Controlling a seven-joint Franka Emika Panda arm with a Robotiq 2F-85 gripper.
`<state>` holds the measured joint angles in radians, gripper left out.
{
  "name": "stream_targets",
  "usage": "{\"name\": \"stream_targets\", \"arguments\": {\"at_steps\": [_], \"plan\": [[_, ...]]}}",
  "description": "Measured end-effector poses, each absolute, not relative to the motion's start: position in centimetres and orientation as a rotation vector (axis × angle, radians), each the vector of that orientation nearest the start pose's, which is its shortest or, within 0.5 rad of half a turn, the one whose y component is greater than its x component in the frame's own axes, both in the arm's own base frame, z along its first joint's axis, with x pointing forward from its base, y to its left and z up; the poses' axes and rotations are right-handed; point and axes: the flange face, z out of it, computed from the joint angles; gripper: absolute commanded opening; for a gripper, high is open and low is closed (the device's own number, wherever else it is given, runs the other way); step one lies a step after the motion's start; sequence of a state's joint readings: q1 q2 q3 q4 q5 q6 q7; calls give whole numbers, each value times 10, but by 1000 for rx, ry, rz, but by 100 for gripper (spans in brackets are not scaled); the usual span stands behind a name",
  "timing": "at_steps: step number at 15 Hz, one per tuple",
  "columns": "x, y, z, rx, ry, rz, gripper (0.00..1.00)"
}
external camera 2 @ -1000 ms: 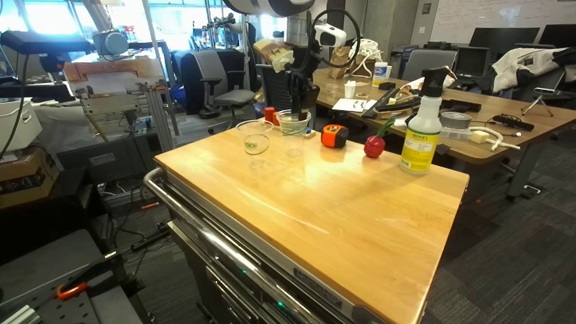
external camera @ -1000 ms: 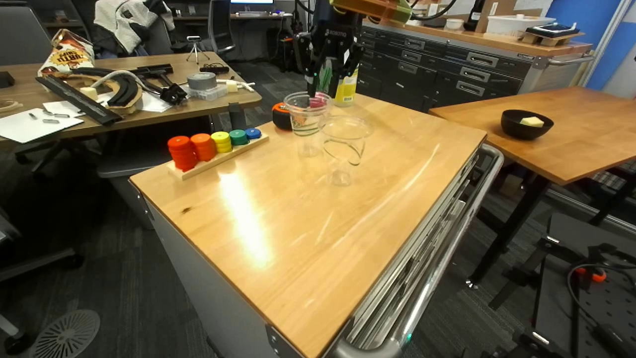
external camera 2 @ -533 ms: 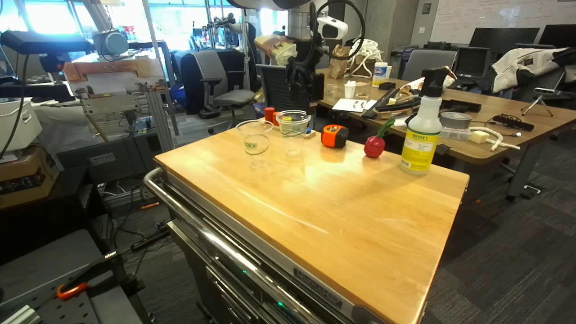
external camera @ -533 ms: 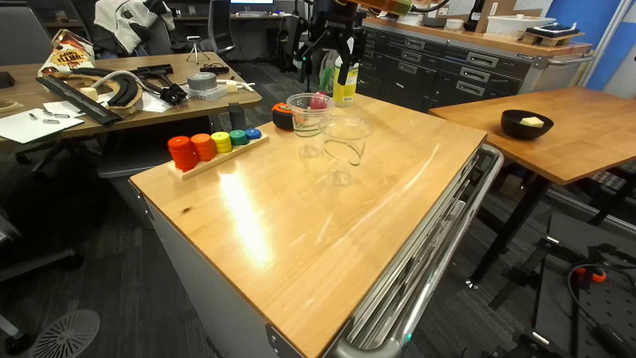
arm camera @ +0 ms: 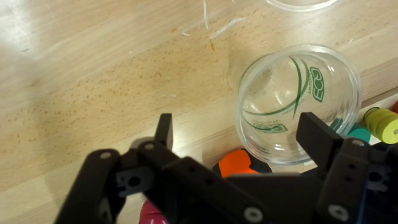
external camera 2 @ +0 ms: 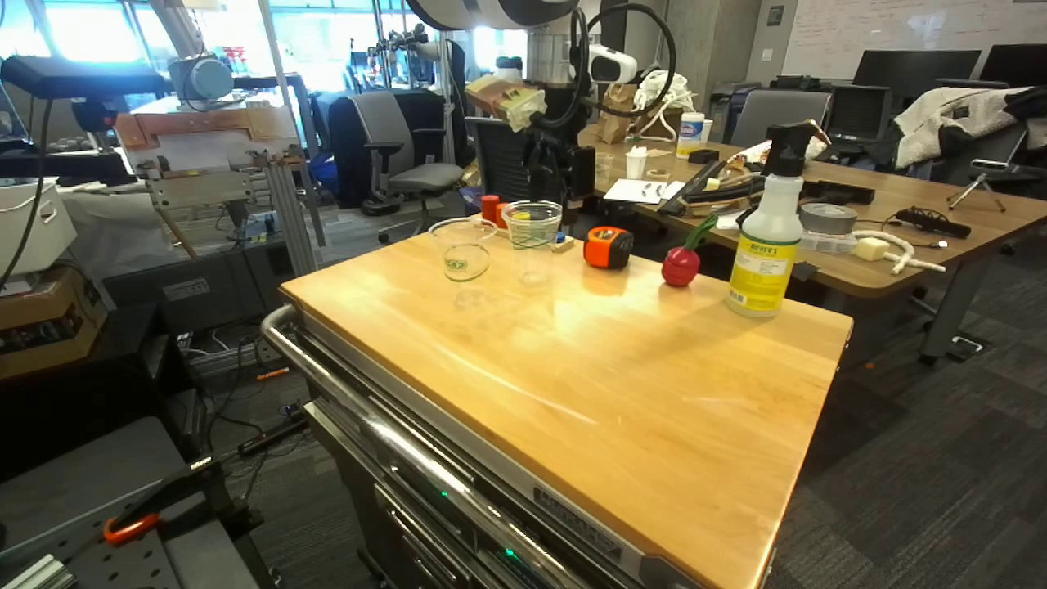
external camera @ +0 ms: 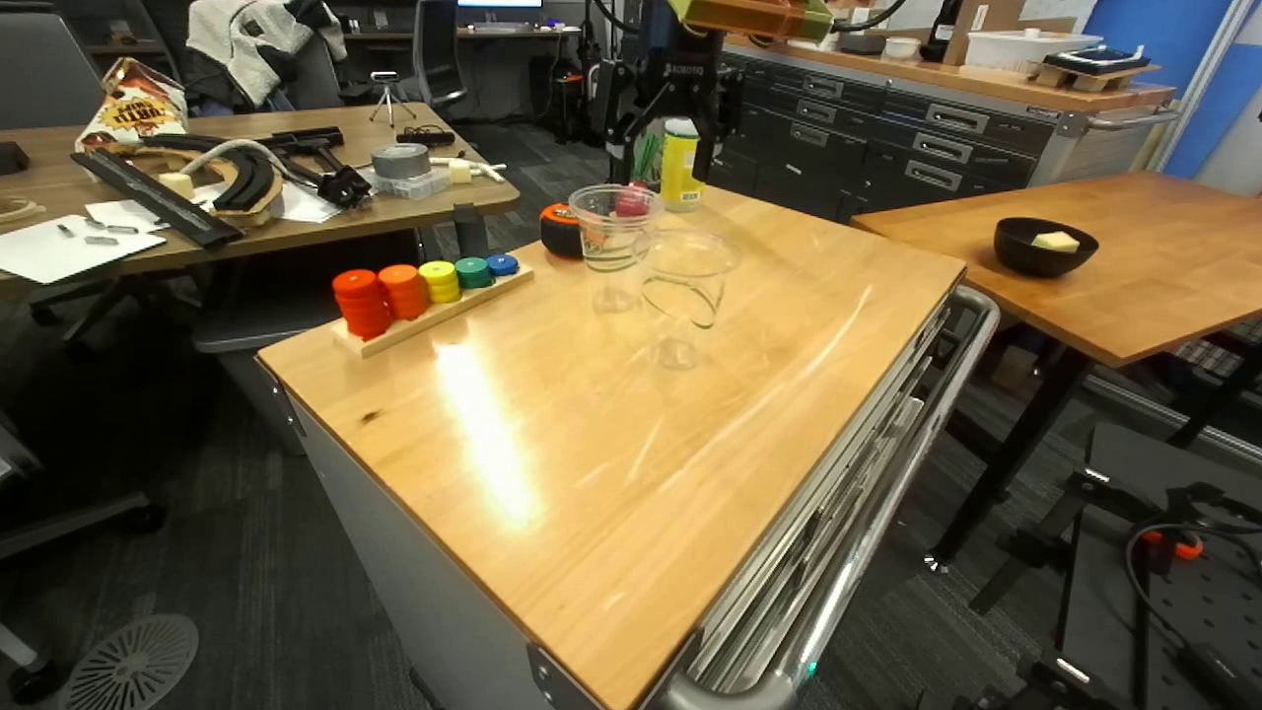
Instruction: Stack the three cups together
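Observation:
Two clear cups appear nested upright on the tabletop as a stack (external camera: 606,254), their rims doubled; the stack (external camera 2: 533,233) shows in both exterior views. Close beside it, apart, stands a single clear cup (external camera: 682,296), upright, with only an edge of this cup (arm camera: 301,7) at the top of the wrist view. Above and slightly beyond the stack hangs my gripper (external camera: 661,168), jaws wide apart and holding nothing. In the wrist view one finger (arm camera: 317,137) overlaps the rim of the nested cups (arm camera: 279,93) in the picture; whether it touches cannot be told.
Close to the stack lies an orange and black tape measure (external camera 2: 607,248). Past it are a red radish-like toy (external camera 2: 680,267) and a spray bottle (external camera 2: 759,270). Coloured rings (external camera: 402,293) stand on a wooden base at the table edge. A metal handle (external camera: 912,493) runs along one side.
My gripper was near the stack's rim with narrower jaws. It has opened and shifted slightly sideways, its height hardly changed. The cups stay put.

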<state>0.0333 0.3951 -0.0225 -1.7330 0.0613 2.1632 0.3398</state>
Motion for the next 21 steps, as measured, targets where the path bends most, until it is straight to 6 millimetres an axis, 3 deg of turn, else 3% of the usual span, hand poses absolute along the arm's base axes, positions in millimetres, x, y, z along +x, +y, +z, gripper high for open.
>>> {"name": "stream_targets", "arguments": {"at_steps": [3,4,5,11,14,17,21], "plan": [[655,11,346,-3052,543,16,100],[654,10,343,-3054,544,37,92],[653,10,339,-3054,547,53,73],[656,-4,308,-2997,628,120,27],[658,-7,302,-2973,655,115,5],[660,-6,306,-2959,664,92,0],[663,-4,310,-2954,671,67,4]]}}
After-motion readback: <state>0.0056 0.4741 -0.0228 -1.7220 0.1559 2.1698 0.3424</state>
